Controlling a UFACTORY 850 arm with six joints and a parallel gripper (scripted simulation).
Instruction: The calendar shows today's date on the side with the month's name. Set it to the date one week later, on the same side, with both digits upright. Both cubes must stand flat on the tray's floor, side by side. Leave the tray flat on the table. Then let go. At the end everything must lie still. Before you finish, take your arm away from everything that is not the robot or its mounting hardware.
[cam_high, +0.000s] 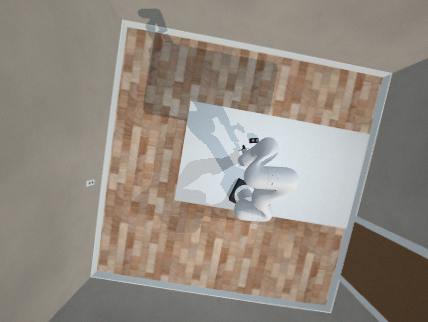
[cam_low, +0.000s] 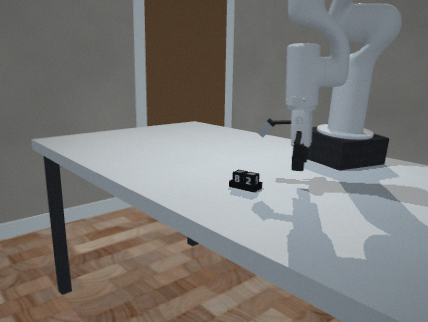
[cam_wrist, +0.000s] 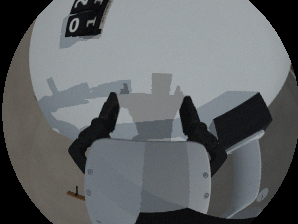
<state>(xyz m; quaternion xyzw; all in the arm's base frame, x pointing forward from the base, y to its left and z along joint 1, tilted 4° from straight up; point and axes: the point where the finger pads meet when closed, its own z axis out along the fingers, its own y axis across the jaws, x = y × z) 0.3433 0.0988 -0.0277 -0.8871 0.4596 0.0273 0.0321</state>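
The calendar is a small black tray (cam_low: 245, 185) on the white table, holding two black cubes side by side. In the exterior view the left cube (cam_low: 239, 178) shows 8 and the right cube (cam_low: 251, 179) shows 2 on the side facing that camera. In the wrist view the calendar (cam_wrist: 88, 14) sits at the upper left, its cube tops showing 2 and 1 and another side showing 0 and 1. The overhead view shows it as a small dark block (cam_high: 253, 140). My gripper (cam_wrist: 150, 101) (cam_low: 298, 156) is open and empty, hanging above the table between the calendar and the arm's base.
The arm's black base block (cam_low: 350, 149) stands on the table behind the gripper. The table's near edge runs in front of the calendar. A brown door (cam_low: 184, 60) is in the back wall.
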